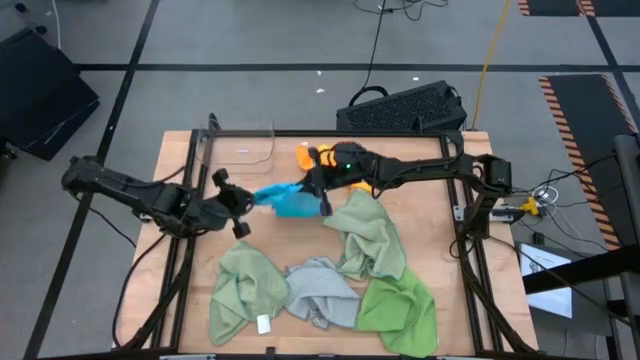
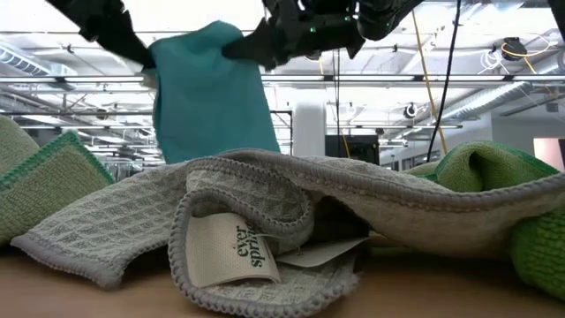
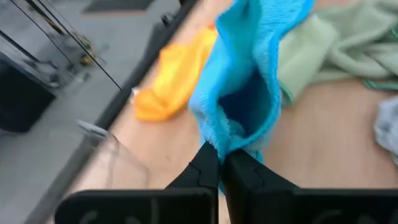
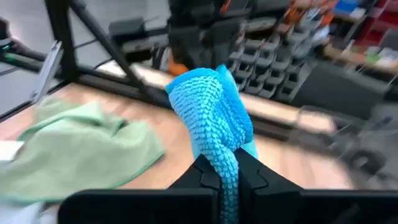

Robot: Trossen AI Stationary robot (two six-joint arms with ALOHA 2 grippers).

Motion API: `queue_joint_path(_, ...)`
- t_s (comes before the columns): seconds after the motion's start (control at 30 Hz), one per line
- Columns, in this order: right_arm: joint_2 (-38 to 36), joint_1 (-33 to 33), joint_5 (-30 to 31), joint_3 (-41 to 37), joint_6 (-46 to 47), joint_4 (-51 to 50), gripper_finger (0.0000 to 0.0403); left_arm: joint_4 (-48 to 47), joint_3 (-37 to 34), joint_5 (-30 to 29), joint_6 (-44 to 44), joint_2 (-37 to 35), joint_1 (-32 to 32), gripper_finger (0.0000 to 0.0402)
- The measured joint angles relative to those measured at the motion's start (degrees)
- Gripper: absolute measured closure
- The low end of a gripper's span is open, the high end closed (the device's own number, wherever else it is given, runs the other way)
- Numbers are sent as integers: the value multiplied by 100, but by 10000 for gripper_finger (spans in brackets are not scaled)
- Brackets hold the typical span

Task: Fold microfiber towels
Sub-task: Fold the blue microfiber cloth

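You had the left gripper [image 3: 219,163] pinched tight on one edge of the blue towel [image 1: 290,200], its fingers [image 3: 202,171] pressed together with the cloth caught between them. Your right gripper [image 4: 227,171] was clamped on the opposite edge of that same towel, so the blue towel hung lifted off the table [image 1: 440,215] between both arms, draping down in the low view above the other cloths. Taking the blue towel as your landmark: the orange towel [image 1: 312,157] lay just beyond it toward the table's far edge, partly under your right arm. A sage towel [image 1: 368,235] spread just beside it on the right-arm side and ran toward the near edge. The bright green towel [image 1: 400,305] sat farther out past that sage one, at the near right corner. The grey towel [image 1: 320,290] lay crumpled well nearer the front edge, its white label [image 2: 228,250] showing, touching the second sage towel [image 1: 245,285] that lay near the front on the left-arm side.
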Motion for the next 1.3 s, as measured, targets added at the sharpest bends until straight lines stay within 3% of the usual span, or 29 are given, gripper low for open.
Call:
queue_joint_path(0.13,14,192,35,-339,89,119,403,-31,-137,127,-320,374,-231,397)
queue_joint_path(0.27,-12,224,512,-413,-18,737,403,10,-63,-721,13,515,-224,394)
queue_joint_path(0.37,-26,59,626,-413,-129,1591,403,249,68,-1606,735,426,3,395)
queue_joint_path(0.47,-26,-191,737,-411,-62,2241,403,836,233,-1784,1884,156,378,397)
queue_joint_path(0.63,-26,-490,639,-411,242,2621,403,1326,325,-635,3257,-330,1085,390)
queue_joint_path(0.73,-26,-434,163,-411,409,2233,403,1158,325,365,3193,-544,1274,397)
queue_joint_path(0.9,29,-10,129,-824,240,1546,403,1075,24,1842,2601,-483,1174,390)
queue_joint_path(1.17,31,608,125,-1579,695,1561,402,1987,-845,3042,1807,208,662,387)
queue_joint_path(1.3,31,746,124,-1706,909,1555,401,2286,-904,3075,1660,523,424,390)
